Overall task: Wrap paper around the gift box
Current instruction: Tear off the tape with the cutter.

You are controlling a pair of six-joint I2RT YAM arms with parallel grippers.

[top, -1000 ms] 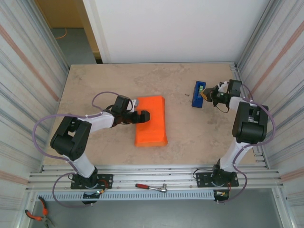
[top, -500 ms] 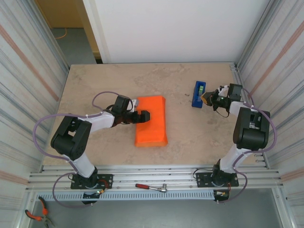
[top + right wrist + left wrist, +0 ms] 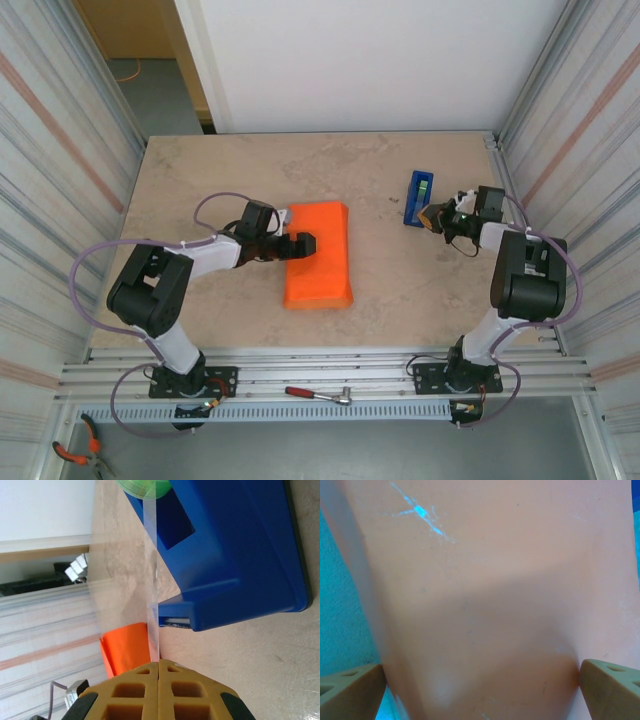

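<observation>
Striped fabric curtains flank a beige stone-patterned table [image 3: 200, 180], with a white wall behind it. Near the middle of the table the orange paper [image 3: 320, 258] lies folded into a raised oblong packet, and what it covers is hidden. The left gripper [image 3: 305, 243] reaches in from the packet's left side and sits over its upper half with the jaws spread wide. In the left wrist view its tan fingers [image 3: 350, 690] stand at the two lower corners and the smooth orange surface [image 3: 485, 605] spans the whole gap between them; whether the pads press the paper cannot be told. Well apart, toward the right wall, a blue tape dispenser [image 3: 417, 198] stands on the table. The right gripper [image 3: 431, 214] hangs just beside its near end with the jaws closed together. In the right wrist view the fingertips [image 3: 140, 685] pinch a strip of clear tape [image 3: 152, 570] that runs taut from the green roll [image 3: 145, 486] past the dispenser's cutter end [image 3: 235, 555]. The orange packet [image 3: 127, 647] shows in the distance beyond it.
</observation>
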